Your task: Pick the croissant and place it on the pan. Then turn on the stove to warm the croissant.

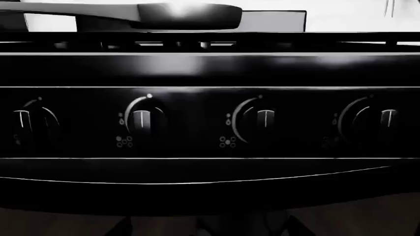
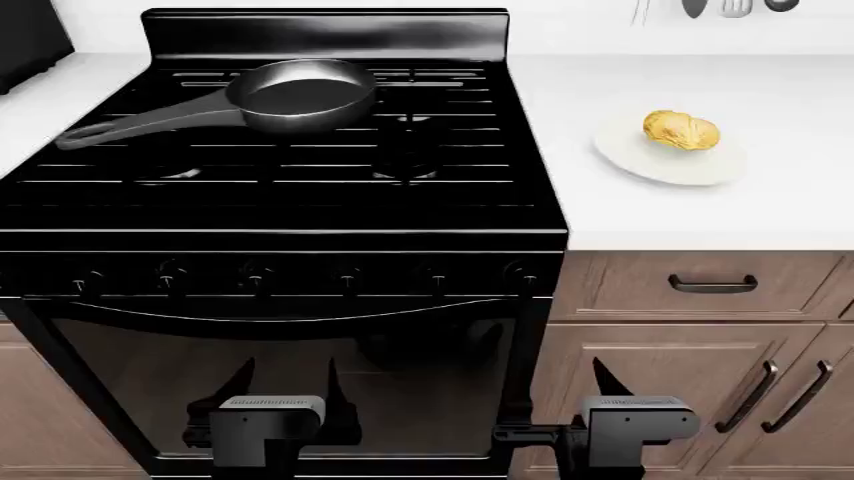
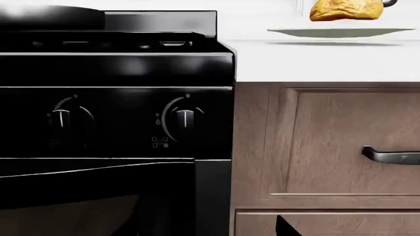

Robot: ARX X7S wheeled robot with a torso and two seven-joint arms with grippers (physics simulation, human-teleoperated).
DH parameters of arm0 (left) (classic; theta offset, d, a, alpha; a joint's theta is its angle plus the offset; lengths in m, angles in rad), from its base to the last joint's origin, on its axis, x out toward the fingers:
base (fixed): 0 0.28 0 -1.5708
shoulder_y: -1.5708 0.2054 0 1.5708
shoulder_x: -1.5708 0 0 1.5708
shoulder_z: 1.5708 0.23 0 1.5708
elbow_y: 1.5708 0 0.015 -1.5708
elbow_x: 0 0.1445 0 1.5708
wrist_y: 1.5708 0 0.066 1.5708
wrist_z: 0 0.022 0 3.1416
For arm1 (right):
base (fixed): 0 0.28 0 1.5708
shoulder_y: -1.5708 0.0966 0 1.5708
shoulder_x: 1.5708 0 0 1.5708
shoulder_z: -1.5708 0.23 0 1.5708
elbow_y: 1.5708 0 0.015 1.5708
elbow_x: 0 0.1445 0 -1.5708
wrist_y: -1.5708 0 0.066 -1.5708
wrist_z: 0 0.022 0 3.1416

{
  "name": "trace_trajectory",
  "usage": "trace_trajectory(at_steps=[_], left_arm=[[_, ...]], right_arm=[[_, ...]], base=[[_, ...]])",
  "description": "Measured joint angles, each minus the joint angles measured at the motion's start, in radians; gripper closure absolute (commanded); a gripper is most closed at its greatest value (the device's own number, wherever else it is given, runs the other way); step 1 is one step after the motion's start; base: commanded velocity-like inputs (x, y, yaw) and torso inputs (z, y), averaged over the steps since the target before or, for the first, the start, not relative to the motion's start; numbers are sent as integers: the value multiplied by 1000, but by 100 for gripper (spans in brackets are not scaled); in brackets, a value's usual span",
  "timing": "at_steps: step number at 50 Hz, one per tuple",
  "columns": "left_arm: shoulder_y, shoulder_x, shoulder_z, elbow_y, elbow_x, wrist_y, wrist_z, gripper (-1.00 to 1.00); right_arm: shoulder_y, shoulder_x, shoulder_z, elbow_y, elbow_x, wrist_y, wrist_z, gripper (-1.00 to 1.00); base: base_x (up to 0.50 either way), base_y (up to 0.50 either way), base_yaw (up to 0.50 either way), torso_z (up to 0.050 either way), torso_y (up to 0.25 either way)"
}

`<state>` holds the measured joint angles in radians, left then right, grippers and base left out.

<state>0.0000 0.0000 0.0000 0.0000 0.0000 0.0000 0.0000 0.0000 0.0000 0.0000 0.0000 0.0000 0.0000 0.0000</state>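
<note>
my left gripper (image 2: pixel 283 385) hung low at about 7 o'clock in the head view, in front of the oven door (image 2: pixel 287 385), fingers spread apart, nothing between them. my right gripper (image 2: pixel 611 385) sat at about 5 o'clock, by the stove's right edge and the wooden cabinet (image 2: pixel 667 360); only one dark fingertip (image 2: pixel 607 378) showed clearly, so i could not tell how far it was open, and saw nothing in it.

the croissant (image 2: pixel 682 129) lay on a white plate (image 2: pixel 641 158) on the white counter (image 2: pixel 747 200), around 2 o'clock, well apart from both grippers. the right wrist view showed the same croissant (image 3: pixel 345 10) resting on top of the plate (image 3: pixel 341 33).

the pan (image 2: pixel 300 95) sat on the stove (image 2: pixel 267 215) at about 11 o'clock, on the back left grates, inside bare, handle (image 2: pixel 140 127) running out toward 9 o'clock. left wrist view caught the pan (image 1: pixel 187 15) from the side above the grates.

knobs (image 2: pixel 344 276) ran in a row across the front panel. left wrist view faced four of them, the second one (image 1: pixel 141 120) with its mark straight up. right wrist view showed two knobs, the nearer one (image 3: pixel 184 119) also pointing up, just beside the cabinet drawer and its dark handle (image 3: pixel 390 156).
</note>
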Motion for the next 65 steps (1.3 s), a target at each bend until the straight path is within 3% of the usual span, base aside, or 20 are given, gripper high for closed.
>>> trace_trajectory(at_steps=[41, 65], left_arm=[[-2, -88, 62, 42, -77, -25, -63, -100], [-38, -128, 115, 86, -64, -174, -99, -100]], right_arm=[[-12, 91, -108, -152, 33, 107, 62, -100], [-1, 150, -107, -254, 72, 226, 75, -100]], base=[[0, -1, 0, 42, 0], [0, -496, 0, 0, 0]])
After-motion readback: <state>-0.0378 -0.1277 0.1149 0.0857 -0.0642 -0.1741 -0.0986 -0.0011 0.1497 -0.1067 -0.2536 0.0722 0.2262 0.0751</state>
